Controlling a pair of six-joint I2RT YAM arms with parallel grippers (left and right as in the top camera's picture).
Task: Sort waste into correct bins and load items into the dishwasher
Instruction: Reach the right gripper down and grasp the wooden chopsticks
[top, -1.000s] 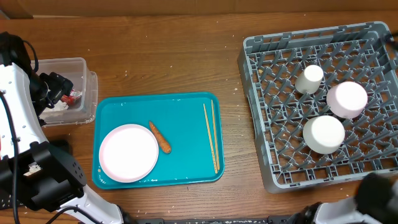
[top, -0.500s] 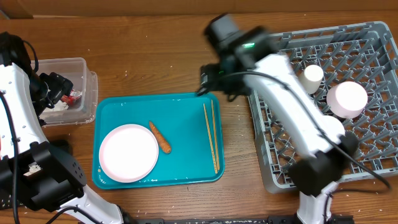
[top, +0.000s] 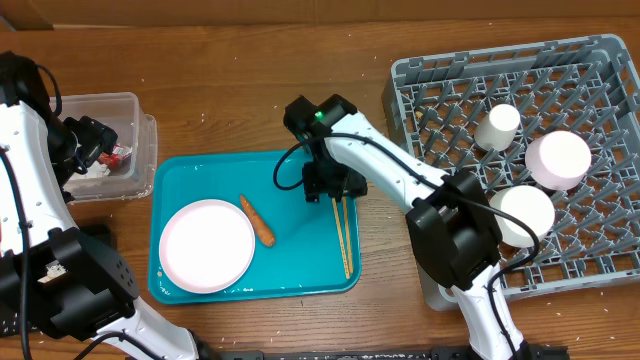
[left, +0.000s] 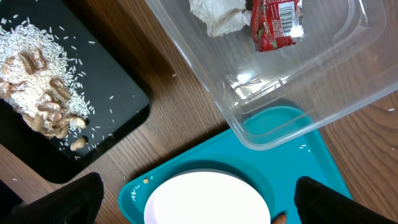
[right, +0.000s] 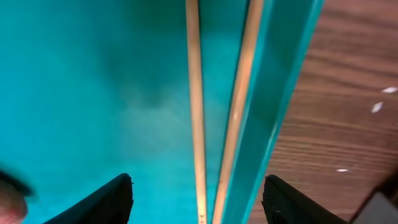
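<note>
Two thin wooden chopsticks (top: 343, 235) lie side by side along the right edge of the teal tray (top: 300, 275). My right gripper (top: 335, 190) is low over their far ends. In the right wrist view it (right: 198, 200) is open, its fingers straddling both chopsticks (right: 194, 93) without touching them. A white plate (top: 207, 245) and an orange carrot (top: 257, 220) also rest on the tray. My left gripper (left: 199, 199) hangs open and empty at the clear tub (left: 298, 74), which holds a napkin (left: 214, 14) and a red wrapper (left: 275, 22).
The grey dish rack (top: 420, 110) at the right holds a white cup (top: 497, 127) and two upturned white bowls (top: 558, 160). A black tray (left: 118, 118) with rice-like scraps (left: 37, 93) lies in front of the tub. The teal tray's raised rim (right: 292, 93) runs just beside the chopsticks.
The right arm swung in from outside the view and came down over the chopsticks' far ends, its jaws narrowing. The left arm has stayed put.
</note>
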